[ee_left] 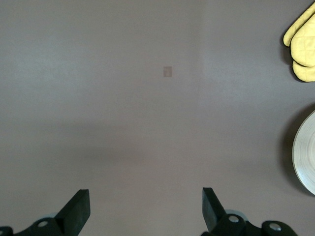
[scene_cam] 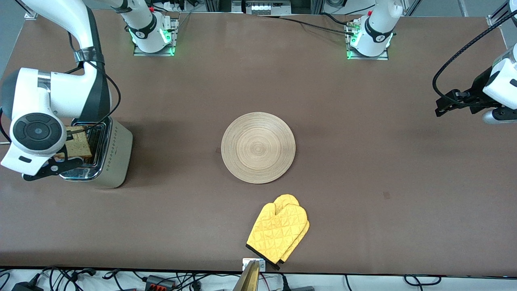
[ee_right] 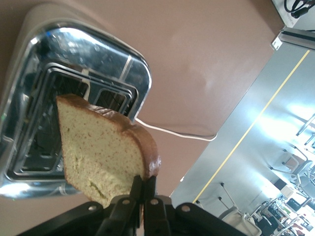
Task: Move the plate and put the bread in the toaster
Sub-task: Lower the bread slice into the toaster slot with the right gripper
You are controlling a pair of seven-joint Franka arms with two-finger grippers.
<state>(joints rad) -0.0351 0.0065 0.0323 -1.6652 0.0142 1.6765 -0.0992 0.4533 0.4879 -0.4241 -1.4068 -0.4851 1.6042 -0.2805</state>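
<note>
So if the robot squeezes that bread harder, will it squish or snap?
Probably squish. The bread looks soft and porous, and the right tool pinches only its crust edge. It holds flat over the toaster, so it seems fairly stiff and light, though a corner might tear.

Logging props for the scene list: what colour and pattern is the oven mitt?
Yellow, with quilted diamond stitching and a dark cuff edge: the oven mitt shows best in the front view.

yellow oven mitts (stacked), brown table
</note>
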